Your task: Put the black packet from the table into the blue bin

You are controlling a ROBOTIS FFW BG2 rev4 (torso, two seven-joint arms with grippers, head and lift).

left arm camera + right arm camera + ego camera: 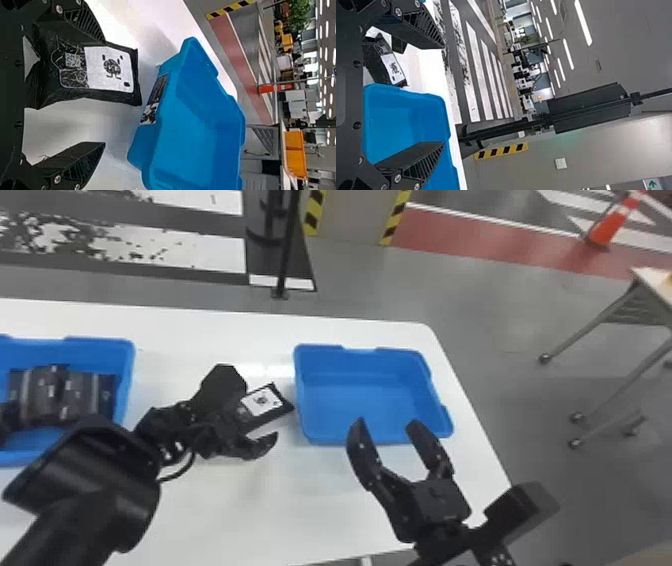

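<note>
In the head view my left gripper (pixel 260 421) is open over the table, left of the blue bin (pixel 367 400). The black packet (pixel 272 412) with a white label lies against its far finger, its outer end near the bin's left wall. The left wrist view has the packet (pixel 109 70) between the spread fingers of my left gripper (pixel 104 93), partly behind one of them, with the blue bin (pixel 198 130) just beyond. My right gripper (pixel 387 423) stands open at the bin's near edge; in its wrist view, the right gripper (pixel 443 94) has nothing between its fingers.
Another blue bin (pixel 131 370) at the table's left holds several black packets (pixel 65 395). The left forearm crosses in front of it. The white table (pixel 215 325) ends to the right of the bin nearer the right gripper, with floor beyond.
</note>
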